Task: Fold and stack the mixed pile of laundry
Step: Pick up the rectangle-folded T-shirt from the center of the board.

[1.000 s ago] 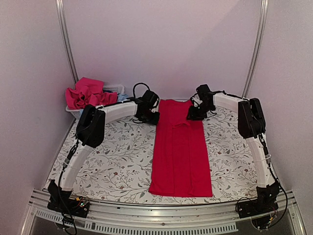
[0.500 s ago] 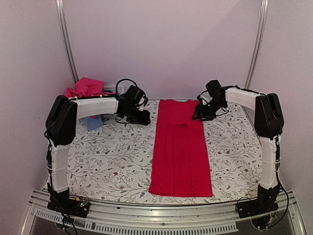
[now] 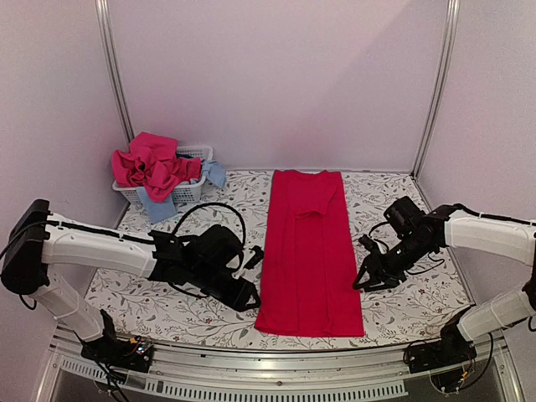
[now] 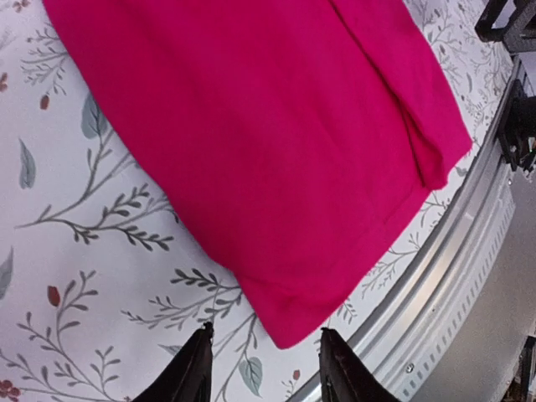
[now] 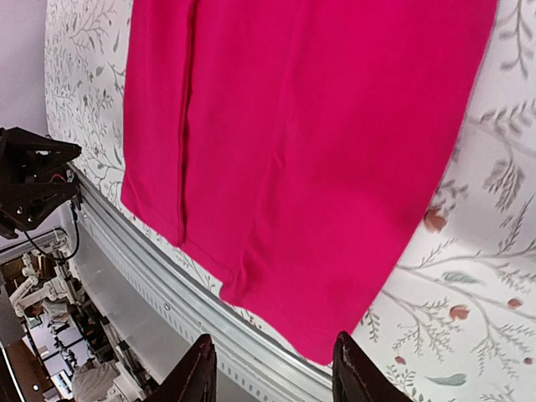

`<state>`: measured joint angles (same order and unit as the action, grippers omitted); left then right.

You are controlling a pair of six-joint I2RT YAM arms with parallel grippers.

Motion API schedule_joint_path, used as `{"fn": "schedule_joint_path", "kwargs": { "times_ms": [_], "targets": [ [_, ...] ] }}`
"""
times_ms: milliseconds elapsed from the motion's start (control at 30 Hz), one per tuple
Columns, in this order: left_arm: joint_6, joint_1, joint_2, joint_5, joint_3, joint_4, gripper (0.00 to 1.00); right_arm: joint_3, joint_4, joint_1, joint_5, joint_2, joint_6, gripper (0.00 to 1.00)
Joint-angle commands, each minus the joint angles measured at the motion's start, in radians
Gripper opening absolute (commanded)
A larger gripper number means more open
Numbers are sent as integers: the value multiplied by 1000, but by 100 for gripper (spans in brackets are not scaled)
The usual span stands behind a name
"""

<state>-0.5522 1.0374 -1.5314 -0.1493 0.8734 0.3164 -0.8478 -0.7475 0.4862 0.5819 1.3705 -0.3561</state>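
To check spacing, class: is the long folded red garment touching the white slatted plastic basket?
Apart. The top external view shows floral tablecloth between the red garment and the white basket.

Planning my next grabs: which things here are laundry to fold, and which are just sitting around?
For the job: long red garment laid flat mid-table; crumpled pink-magenta and red pieces, far left; light blue cloth hanging below them.

Just there: white slatted plastic basket holding that heap; floral-print table cover.
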Motion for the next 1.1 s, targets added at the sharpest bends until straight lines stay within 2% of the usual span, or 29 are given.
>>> {"fn": "schedule_joint_path", "kwargs": {
  "times_ms": [0, 233, 567, 667, 867, 933, 1067],
  "targets": [
    [-155, 96, 55, 21, -61, -43, 41, 184, -9, 53, 50, -139, -123, 46],
    [-246, 120, 28, 7, -146, -129, 37, 298, 76, 92, 39, -174, -196, 44],
    [-258, 120, -86, -17, -113, -193, 31, 367, 166, 103, 57, -116, -209, 44],
    [-257, 131, -160, -50, -80, -161, 24, 387, 194, 104, 58, -100, -211, 44],
    [-270, 242, -207, -47, -59, -53, 4, 424, 201, 114, 63, -81, -207, 40],
    [-304, 249, -179, -37, -81, -36, 4, 428, 189, 115, 64, -93, -204, 38],
    [-345, 248, -104, -33, -132, -17, 11, 430, 146, 115, 68, -112, -183, 37]
  ]
}}
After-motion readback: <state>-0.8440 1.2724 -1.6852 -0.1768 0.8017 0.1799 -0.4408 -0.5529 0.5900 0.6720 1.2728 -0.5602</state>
